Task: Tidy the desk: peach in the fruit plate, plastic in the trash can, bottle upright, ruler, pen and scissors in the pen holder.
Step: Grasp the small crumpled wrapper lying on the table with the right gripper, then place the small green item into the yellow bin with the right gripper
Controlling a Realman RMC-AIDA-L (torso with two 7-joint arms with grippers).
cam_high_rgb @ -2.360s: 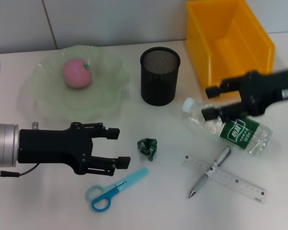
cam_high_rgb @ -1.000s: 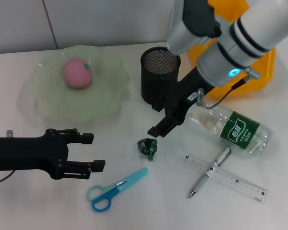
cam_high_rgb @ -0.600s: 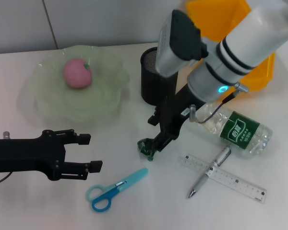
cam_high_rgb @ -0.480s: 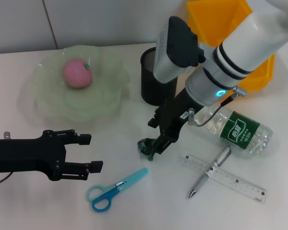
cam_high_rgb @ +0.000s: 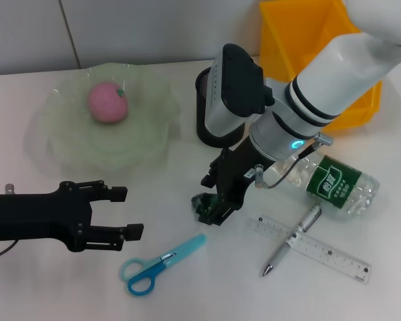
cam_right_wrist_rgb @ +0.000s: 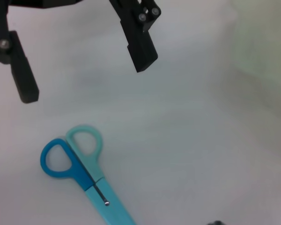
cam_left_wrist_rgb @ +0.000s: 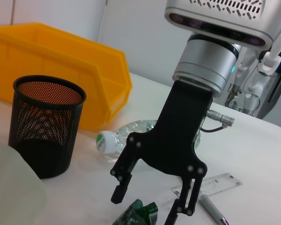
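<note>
A crumpled green plastic [cam_high_rgb: 200, 206] lies mid-table. My right gripper [cam_high_rgb: 211, 210] is down over it and open; in the left wrist view its fingertips [cam_left_wrist_rgb: 117, 195] straddle the plastic [cam_left_wrist_rgb: 138, 214] without closing. The left gripper [cam_high_rgb: 128, 211] hangs open near the front left, and the right wrist view also catches it [cam_right_wrist_rgb: 84, 65]. A pink peach [cam_high_rgb: 107, 102] rests in the green fruit plate [cam_high_rgb: 53, 148]. The bottle [cam_high_rgb: 331, 183] lies on its side. The ruler [cam_high_rgb: 324, 251], pen [cam_high_rgb: 291, 245] and blue scissors [cam_high_rgb: 162, 265] lie flat. The black mesh pen holder [cam_high_rgb: 202, 110] is partly hidden by my right arm.
A yellow bin [cam_high_rgb: 306, 40] stands at the back right, behind the bottle. The scissors [cam_right_wrist_rgb: 82, 169] lie just in front of the left gripper's fingers. The pen holder [cam_left_wrist_rgb: 44, 126] stands between the plate and the bin [cam_left_wrist_rgb: 61, 61].
My right arm has swung from the bottle across to the plastic and sunk lower over it. The left gripper has drawn back to the left and has since stayed still.
</note>
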